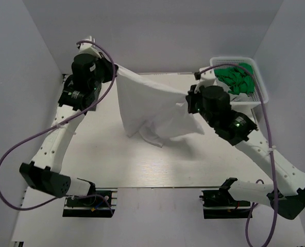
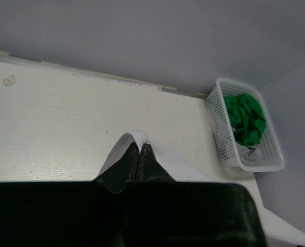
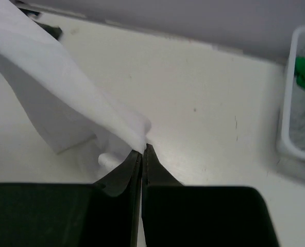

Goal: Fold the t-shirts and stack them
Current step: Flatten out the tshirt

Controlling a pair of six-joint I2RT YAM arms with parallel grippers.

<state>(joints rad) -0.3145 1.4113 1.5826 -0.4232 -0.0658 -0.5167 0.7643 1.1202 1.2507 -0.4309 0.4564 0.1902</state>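
— Pale table (image 1: 116, 164), grey walls. Where's the shirt?
— The white t-shirt (image 1: 147, 105) hangs over mid-table, with the left gripper (image 2: 139, 149) and right gripper (image 3: 142, 149) pinched shut on its top edge.
— Progress?
— The white t-shirt is not yet folded. Green cloth (image 1: 237, 80) sits in the far-right corner basket (image 1: 260, 91).

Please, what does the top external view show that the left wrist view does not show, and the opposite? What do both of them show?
Only the top external view: both arms, the right claw, and the whole white t-shirt, held up between the two claws with its lower part hanging down.
Only the left wrist view: the left claw seen close, its fingers shut on a small fold of the shirt.
Both: the table, part of the white shirt, and the white basket with green cloth inside.
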